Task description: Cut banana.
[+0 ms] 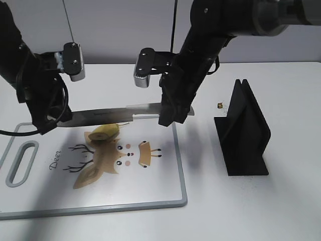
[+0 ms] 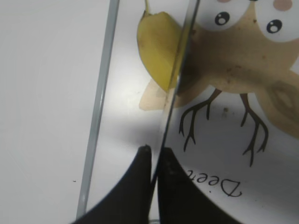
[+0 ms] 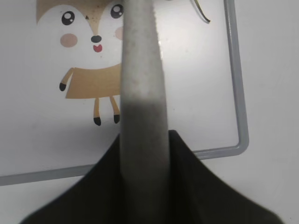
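we see knife (image 1: 108, 115): smooth shiny metal blade | banana (image 1: 103, 132): dull yellow peel | cutting board (image 1: 150, 186): smooth, faintly glossy white plastic, grey rim, printed deer | stand (image 1: 244, 133): matt black plastic | tabletop (image 1: 271, 206): smooth matt white | right pincer (image 1: 175, 114): matt black

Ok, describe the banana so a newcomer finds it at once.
Find the white cutting board with the cartoon deer. Near its far edge, beneath the knife that both grippers hold, lies the banana, the only yellow, solid thing on the board.

Yellow banana piece (image 1: 104, 132) on the board, beneath the level, edge-down knife blade (image 1: 108, 116).
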### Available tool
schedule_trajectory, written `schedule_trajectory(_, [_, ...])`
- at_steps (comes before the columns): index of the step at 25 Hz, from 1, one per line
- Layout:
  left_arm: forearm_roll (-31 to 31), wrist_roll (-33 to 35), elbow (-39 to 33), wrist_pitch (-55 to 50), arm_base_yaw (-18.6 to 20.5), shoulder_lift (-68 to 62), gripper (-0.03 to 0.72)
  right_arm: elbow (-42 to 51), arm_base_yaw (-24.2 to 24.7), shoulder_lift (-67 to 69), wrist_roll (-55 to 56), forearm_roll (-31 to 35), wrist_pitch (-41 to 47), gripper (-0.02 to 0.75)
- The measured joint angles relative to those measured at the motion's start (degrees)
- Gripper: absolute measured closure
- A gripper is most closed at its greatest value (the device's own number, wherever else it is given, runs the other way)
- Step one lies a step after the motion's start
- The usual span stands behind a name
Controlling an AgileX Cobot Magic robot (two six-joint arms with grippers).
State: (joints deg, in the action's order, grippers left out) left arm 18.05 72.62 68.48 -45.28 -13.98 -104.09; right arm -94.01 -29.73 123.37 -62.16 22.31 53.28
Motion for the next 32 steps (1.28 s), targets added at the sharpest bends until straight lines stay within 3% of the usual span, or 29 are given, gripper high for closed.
schedule_trajectory(32, [0.4,0.2,0.0,2.0,0.1,-2.8,0.690,0.0,0.0,2.9,-0.1,-0.7,-2.8,0.564])
